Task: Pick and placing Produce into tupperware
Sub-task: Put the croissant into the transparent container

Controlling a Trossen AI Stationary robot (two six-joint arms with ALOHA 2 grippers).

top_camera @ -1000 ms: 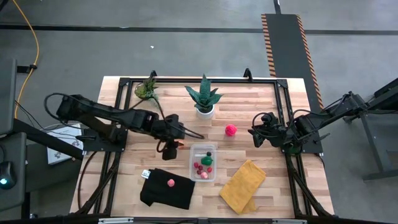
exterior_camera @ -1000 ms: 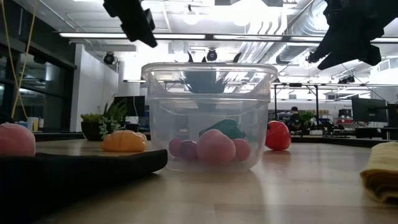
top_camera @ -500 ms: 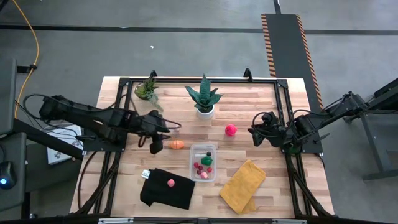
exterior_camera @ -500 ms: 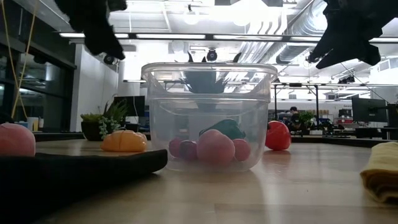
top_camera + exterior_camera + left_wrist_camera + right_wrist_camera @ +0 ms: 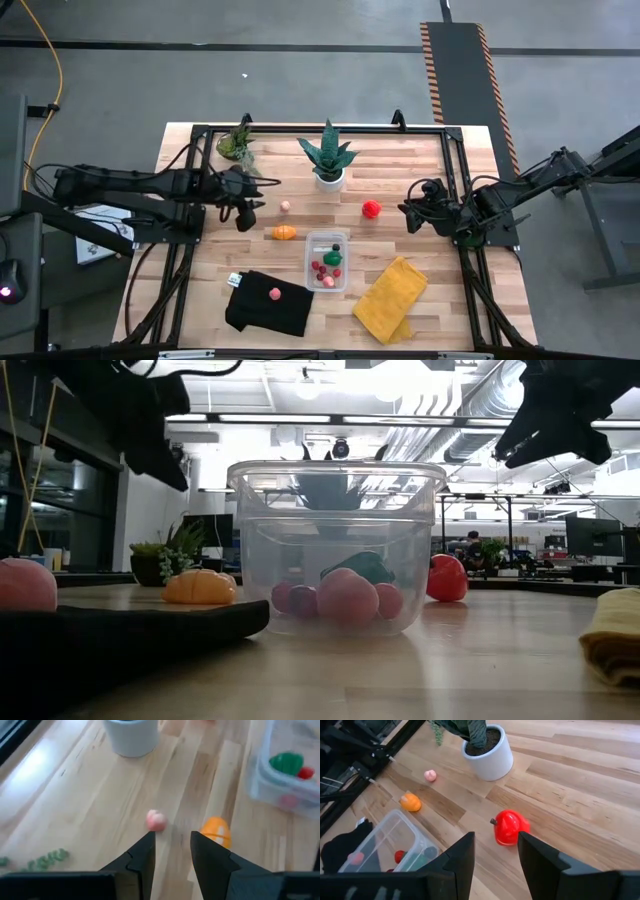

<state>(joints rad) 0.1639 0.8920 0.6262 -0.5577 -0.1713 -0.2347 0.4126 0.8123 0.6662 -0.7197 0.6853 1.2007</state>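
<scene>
The clear tupperware (image 5: 327, 260) (image 5: 335, 550) stands near the table's middle with several small red, pink and green pieces lying inside. An orange piece (image 5: 285, 232) (image 5: 216, 831) and a small pink piece (image 5: 285, 206) (image 5: 156, 820) lie on the wood to its left. A red piece (image 5: 371, 208) (image 5: 509, 827) lies farther back, on its right. Another pink piece (image 5: 274, 293) rests on the black cloth (image 5: 268, 303). My left gripper (image 5: 245, 210) (image 5: 172, 845) hovers open left of the orange and pink pieces. My right gripper (image 5: 410, 215) (image 5: 495, 845) hangs open to the right of the red piece.
A white-potted plant (image 5: 328, 155) stands behind the tupperware, and a smaller green plant (image 5: 236, 143) sits at the far left. A yellow cloth (image 5: 390, 298) lies at the near right. Bare wood shows between the tupperware and the right arm.
My left gripper has drawn back from beside the tupperware toward the table's left edge and a little toward the far edge, uncovering the orange piece and the small pink piece in the high view. The right arm and all the pieces have stayed where they were.
</scene>
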